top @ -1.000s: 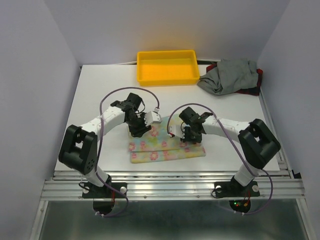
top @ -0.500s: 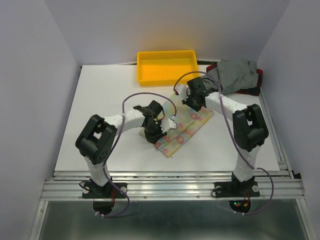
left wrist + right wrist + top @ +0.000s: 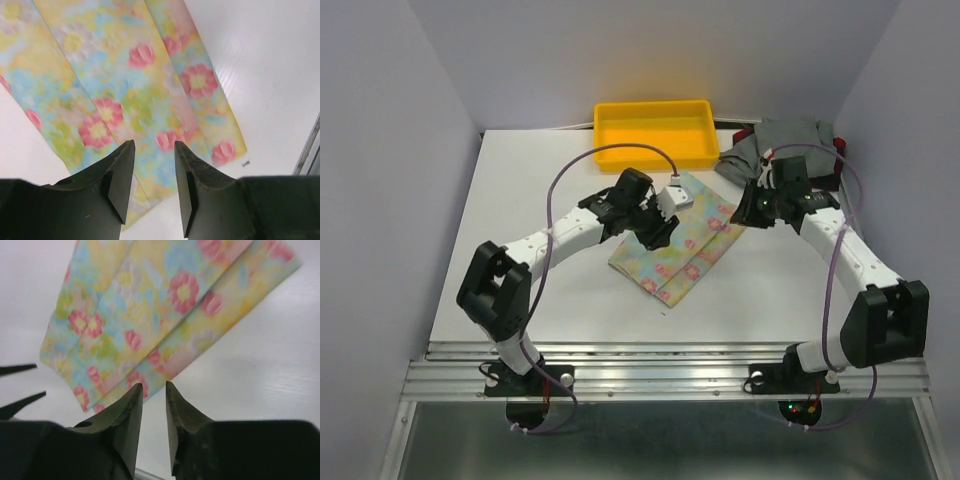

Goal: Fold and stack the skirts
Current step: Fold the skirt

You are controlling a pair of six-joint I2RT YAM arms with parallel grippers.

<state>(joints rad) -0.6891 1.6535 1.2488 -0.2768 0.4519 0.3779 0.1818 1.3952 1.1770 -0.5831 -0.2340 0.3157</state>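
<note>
One folded floral skirt (image 3: 682, 240) laid flat, long axis near-left to far-right, one grey skirt (image 3: 790, 138) heaped over one plaid skirt (image 3: 839, 150) – left gripper (image 3: 154, 145), right gripper (image 3: 154, 386) parted, empty.

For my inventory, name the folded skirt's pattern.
Pastel floral skirt: pink flowers on pale yellow and blue, clearest in the left wrist view.

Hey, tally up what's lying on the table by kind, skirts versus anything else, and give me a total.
Skirts: 3 (floral skirt, grey skirt, red plaid skirt mostly under the grey one)
Trays: 1 (yellow tray)
Total: 4
</note>
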